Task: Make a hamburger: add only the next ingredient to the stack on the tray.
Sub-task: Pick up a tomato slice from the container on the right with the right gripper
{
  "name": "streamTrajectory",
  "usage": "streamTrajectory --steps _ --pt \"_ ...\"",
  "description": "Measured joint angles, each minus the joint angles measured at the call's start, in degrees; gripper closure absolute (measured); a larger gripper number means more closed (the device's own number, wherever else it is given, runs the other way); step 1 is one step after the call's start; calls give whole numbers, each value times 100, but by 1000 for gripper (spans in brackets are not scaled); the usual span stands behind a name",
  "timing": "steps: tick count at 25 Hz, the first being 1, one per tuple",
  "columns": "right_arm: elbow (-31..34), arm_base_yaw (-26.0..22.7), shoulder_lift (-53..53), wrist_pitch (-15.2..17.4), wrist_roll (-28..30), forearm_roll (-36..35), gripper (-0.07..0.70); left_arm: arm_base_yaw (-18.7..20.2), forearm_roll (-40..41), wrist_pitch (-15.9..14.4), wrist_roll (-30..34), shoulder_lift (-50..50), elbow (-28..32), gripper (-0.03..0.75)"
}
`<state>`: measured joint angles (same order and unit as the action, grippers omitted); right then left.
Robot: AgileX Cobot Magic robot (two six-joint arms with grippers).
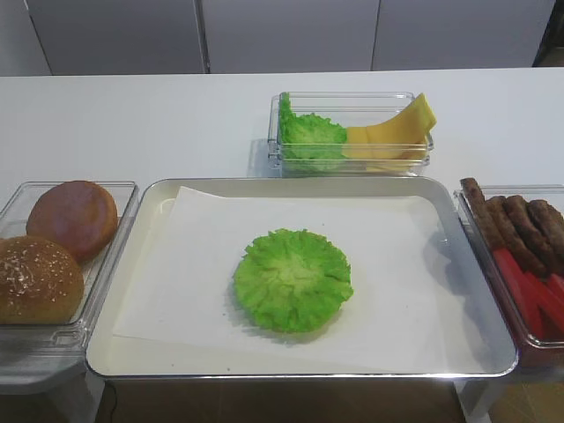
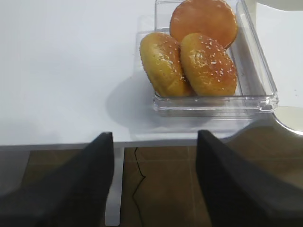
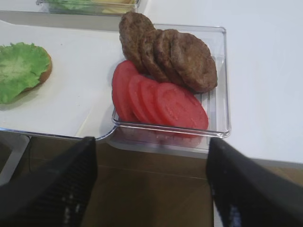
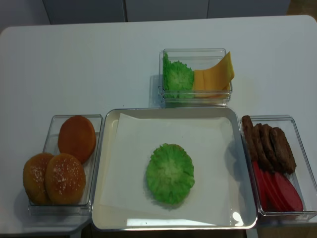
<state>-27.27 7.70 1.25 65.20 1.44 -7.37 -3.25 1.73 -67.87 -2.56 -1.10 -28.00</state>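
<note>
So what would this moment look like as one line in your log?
stack: lettuce on tray | tomato slices untouched in container | right tool open, short of tomatoes | left tool open

A food-assembly test station, more like a lab mock-up of a kitchen than a real one. A plain white table (image 4: 99, 64) stands before pale, flat cabinet panels (image 1: 291, 35). A silver tray (image 4: 237, 218) lined with white paper (image 4: 129, 148) sits at the table's near edge. Clear plastic containers (image 4: 198, 54) surround it, holding sorted burger parts: buns (image 4: 64, 178) at the near-left corner, patties (image 4: 270, 146) and tomato slices (image 4: 282, 191) at the near-right corner, lettuce (image 4: 178, 77) and cheese (image 4: 213, 77) behind the tray. Brown flooring (image 3: 156, 189) shows below the table's near edge.
</note>
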Motion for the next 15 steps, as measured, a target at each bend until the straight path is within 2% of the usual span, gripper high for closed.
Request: streamTrajectory --steps 10,15 --pt "0 0 0 0 -48 0 74 0 0 0 0 0 0 304" --pt "0 0 0 -172 -447 -126 145 0 0 0 -2 0 0 304"
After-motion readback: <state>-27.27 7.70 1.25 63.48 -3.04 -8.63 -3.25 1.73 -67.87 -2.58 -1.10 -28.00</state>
